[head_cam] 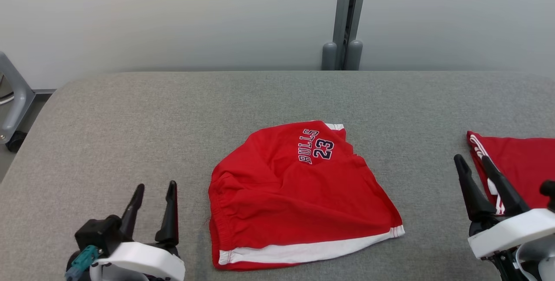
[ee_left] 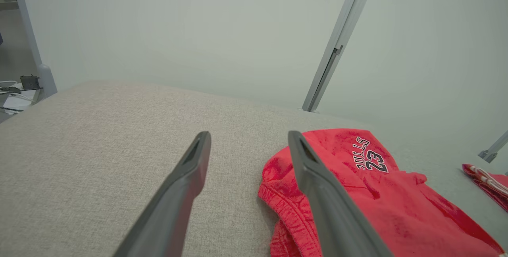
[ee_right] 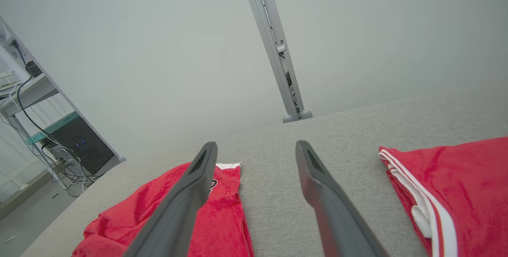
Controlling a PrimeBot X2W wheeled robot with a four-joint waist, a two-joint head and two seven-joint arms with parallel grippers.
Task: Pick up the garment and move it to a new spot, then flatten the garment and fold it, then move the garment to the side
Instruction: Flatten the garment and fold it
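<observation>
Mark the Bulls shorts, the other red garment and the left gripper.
Bulls shorts [head_cam: 295, 194]: head view, wrinkled red middle below the lettering.
other red garment [head_cam: 527, 159]: head view, plain red cloth right of its white stripes.
left gripper [head_cam: 156, 185]: head view, midway between its open fingertips.

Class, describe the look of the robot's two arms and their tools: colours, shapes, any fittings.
The left tool and right tool each have two long, dark grey fingers tapering to narrow tips on a black base. A smooth white curved shell wraps each wrist. The left wrist carries a small teal connector.
</observation>
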